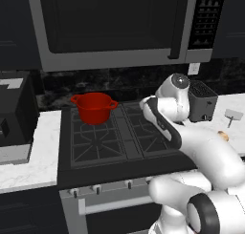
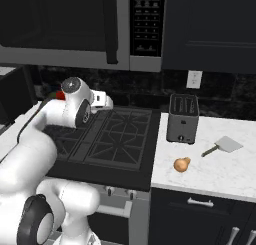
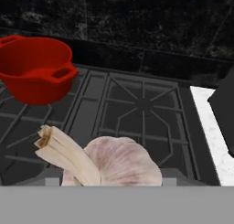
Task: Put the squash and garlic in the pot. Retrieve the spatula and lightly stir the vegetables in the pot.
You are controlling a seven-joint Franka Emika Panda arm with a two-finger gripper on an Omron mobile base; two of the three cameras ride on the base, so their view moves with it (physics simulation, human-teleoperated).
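Observation:
A pale garlic bulb (image 3: 116, 161) with a dry stalk sits right at the camera in the hand view, and my gripper (image 3: 112, 178) is shut on it, its tips mostly hidden by the bulb. The glossy red pot (image 3: 34, 70) stands ahead and to the left of the garlic, on the stove's back left burner (image 1: 94, 107); nothing shows inside it. On the white counter right of the stove lies the small tan squash (image 2: 182, 164), and beyond it the spatula (image 2: 222, 145) with its flat grey blade.
A dark toaster (image 2: 182, 118) stands on the counter beside the stove's (image 1: 119, 137) right edge. A microwave (image 1: 115, 23) hangs low over the burners. A black appliance (image 1: 14, 109) sits on the left counter.

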